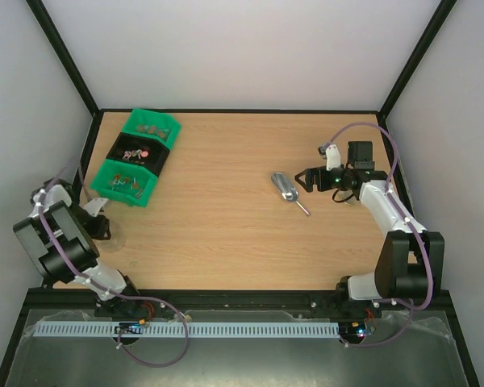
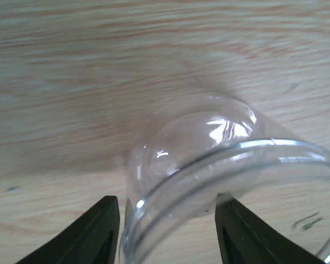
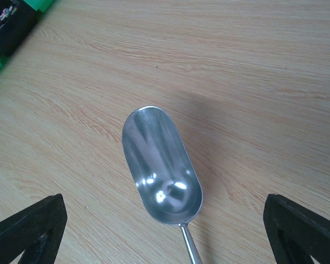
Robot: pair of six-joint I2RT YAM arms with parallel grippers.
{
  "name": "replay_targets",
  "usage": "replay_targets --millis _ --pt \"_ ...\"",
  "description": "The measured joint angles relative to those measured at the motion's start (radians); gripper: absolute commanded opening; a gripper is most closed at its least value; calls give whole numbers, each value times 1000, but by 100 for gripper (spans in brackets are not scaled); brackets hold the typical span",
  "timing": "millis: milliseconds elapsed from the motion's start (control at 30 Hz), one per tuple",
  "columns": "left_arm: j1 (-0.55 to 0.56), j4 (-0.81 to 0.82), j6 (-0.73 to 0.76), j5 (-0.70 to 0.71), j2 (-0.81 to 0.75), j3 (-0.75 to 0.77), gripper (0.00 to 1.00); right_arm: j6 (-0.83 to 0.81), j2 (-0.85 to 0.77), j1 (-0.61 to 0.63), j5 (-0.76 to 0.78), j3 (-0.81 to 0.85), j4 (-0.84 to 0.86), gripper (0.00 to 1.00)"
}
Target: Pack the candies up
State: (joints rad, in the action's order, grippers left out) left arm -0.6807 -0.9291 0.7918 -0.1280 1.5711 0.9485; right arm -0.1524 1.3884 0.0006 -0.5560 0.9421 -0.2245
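**Jaws astride the jar's wall on the left, jaws wide by the scoop on the right**

Left jaws stand partly open on either side of the wall of a small clear round jar (image 2: 209, 148) at the near left of the pale wooden desk (image 1: 226, 234). They sit just beside its wall below the rim, but I cannot tell whether they press on it. Farther back on the left, the candies (image 1: 134, 152), tiny wrapped sweets in mixed colours, lie in a row of green and black open bins (image 1: 103, 174). Well to the right a silver metal scoop (image 3: 162, 165) lies flat, bowl to the far left, thin handle (image 1: 302, 207) to the near right. Right jaws are spread fully and hold nothing, with the scoop showing between them.

The step looks like securing the jar. The jar probably wants a square, gentle grip on its wall, since smooth plastic may slip or tip. The scoop is likely best taken across its handle, not its bowl, so it stays level for scooping.
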Motion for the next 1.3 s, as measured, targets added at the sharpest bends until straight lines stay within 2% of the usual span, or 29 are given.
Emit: replay_targets --millis 233,533,967,1133,1300 --pt "192 23 -100 -39 -1 -30 35 -20 0 0 3 0 -23 99" --pt "566 58 -264 -95 29 9 30 -47 -19 0 31 0 -45 99" --pt "1076 144 -452 -130 286 284 30 -95 -84 0 120 -26 -78 99" --pt "1227 162 -492 -158 375 410 31 -98 -123 0 163 -60 -95 99" --pt "1327 175 -523 -179 435 503 35 -97 -149 0 187 -76 -101 99"
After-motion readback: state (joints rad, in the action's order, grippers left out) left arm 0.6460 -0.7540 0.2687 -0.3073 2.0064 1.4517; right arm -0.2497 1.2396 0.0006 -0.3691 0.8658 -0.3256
